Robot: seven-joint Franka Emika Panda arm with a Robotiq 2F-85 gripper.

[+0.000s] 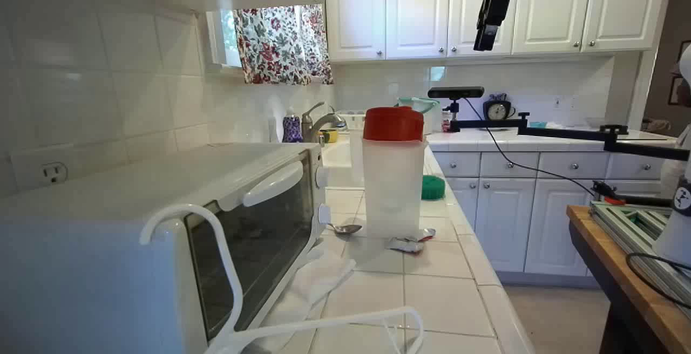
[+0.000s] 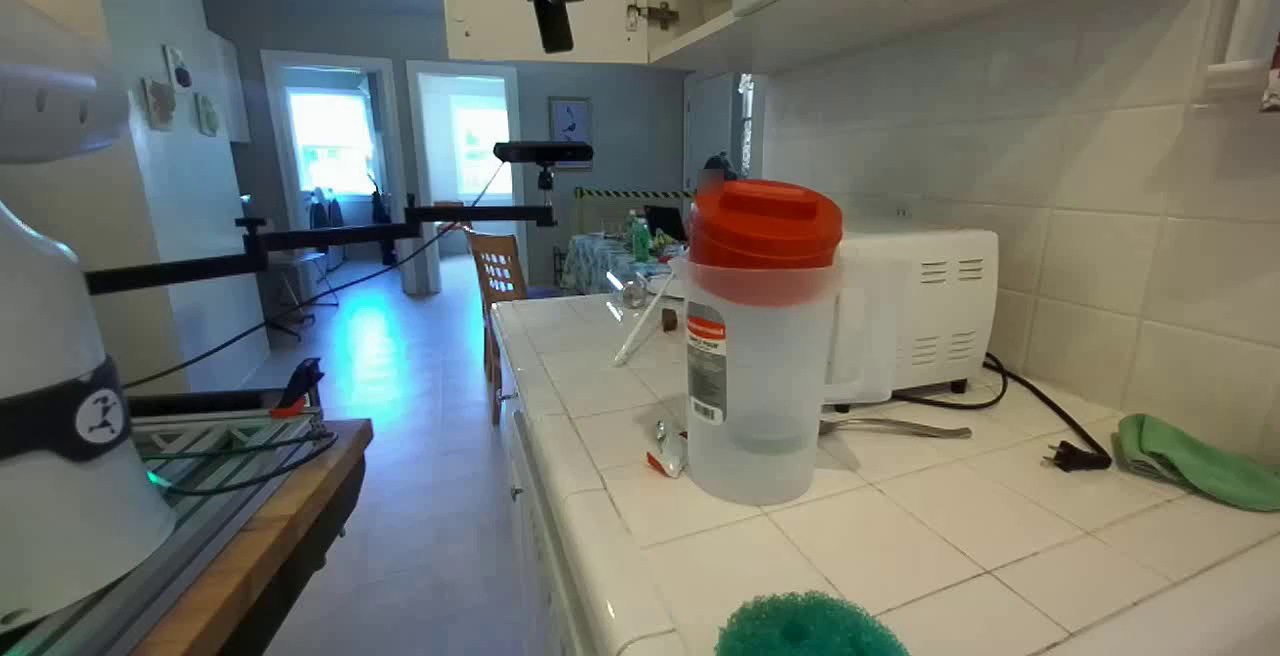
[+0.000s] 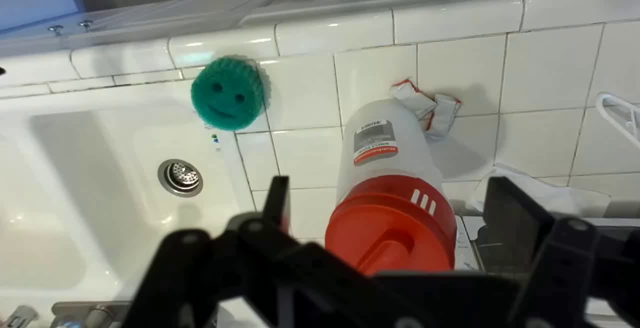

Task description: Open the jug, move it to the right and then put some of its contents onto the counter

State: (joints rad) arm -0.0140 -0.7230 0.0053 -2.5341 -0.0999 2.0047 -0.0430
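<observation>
The jug stands upright on the white tiled counter (image 1: pixel 437 300); its whitish body shows in both exterior views (image 1: pixel 393 192) (image 2: pixel 765 386) and in the wrist view (image 3: pixel 415 153). Its red lid is on its mouth (image 1: pixel 394 123) (image 3: pixel 385 223) and looks slightly tilted in an exterior view (image 2: pixel 768 226). The contents are hard to make out through the wall. My gripper is high above the counter, apart from the jug, at the top of both exterior views (image 1: pixel 487 35) (image 2: pixel 553 11). In the wrist view my gripper (image 3: pixel 392 195) is open and empty, with the lid below between its fingers.
A white toaster oven (image 2: pixel 915 306) stands beside the jug. A green scrubber (image 3: pixel 227 93) lies near the sink (image 3: pixel 220 168). Torn packets (image 3: pixel 442 115) and a spoon (image 1: pixel 345 229) lie at the jug's base. A white hanger (image 1: pixel 232 284) and a camera on an arm (image 1: pixel 456 93) are nearby.
</observation>
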